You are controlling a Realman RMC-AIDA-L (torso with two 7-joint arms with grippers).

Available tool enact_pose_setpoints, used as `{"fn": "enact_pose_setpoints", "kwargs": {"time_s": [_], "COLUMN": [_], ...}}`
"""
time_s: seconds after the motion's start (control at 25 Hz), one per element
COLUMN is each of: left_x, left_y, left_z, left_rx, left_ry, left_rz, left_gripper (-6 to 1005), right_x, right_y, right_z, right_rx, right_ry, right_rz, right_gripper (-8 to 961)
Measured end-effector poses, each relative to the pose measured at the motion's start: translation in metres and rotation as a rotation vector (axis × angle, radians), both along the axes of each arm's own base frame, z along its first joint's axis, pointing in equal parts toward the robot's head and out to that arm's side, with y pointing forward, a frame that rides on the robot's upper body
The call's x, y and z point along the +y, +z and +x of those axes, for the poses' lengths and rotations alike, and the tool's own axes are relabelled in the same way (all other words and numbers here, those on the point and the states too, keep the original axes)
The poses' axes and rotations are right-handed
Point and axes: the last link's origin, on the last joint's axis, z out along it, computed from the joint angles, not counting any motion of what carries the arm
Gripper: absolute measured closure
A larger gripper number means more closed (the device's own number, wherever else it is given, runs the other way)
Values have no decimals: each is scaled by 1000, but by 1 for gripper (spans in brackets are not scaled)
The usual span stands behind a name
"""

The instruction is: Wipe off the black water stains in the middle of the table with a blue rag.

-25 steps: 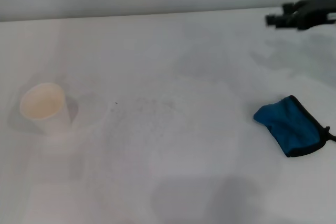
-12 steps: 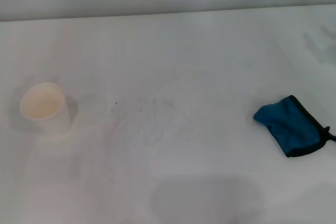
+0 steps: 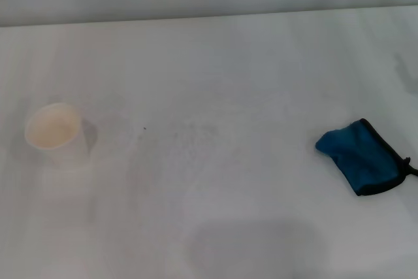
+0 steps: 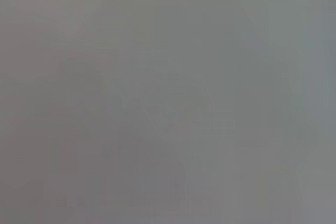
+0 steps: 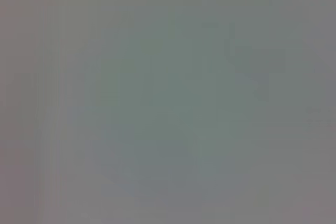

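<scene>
The blue rag (image 3: 361,156), crumpled, with black edge trim, lies on the white table (image 3: 215,63) at the right side in the head view. No dark pear-shaped blot shows; only a tiny dark speck (image 3: 144,129) and faint dots mark the middle of the table. Neither gripper shows in the head view. Both wrist views are plain grey and show nothing recognisable.
A white paper cup (image 3: 56,134) stands upright at the left of the table. The table's far edge (image 3: 209,16) meets a grey wall at the back.
The right gripper, seen at the back right one second ago, has moved out of the head view. The rag and cup have not moved.
</scene>
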Motion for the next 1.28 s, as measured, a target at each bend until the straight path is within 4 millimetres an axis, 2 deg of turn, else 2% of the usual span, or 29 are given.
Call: {"fn": "enact_pose_setpoints", "kwargs": {"time_s": [0.44, 0.88, 1.28], "left_x": [3, 5, 12], "left_y": [-3, -11, -10], "left_z": [0, 2, -2], "left_rx": [-3, -54, -58], "left_ry": [53, 77, 109], "left_rz": [71, 74, 64], "left_gripper": [338, 337, 334], "right_x": [-5, -10, -13], "right_y": [-18, -9, -10], "right_z": [11, 16, 16], "right_rx": [-35, -55, -47], "right_ry": [-92, -100, -110], "right_rz": [-21, 5, 37], "right_gripper": [316, 319, 322]}}
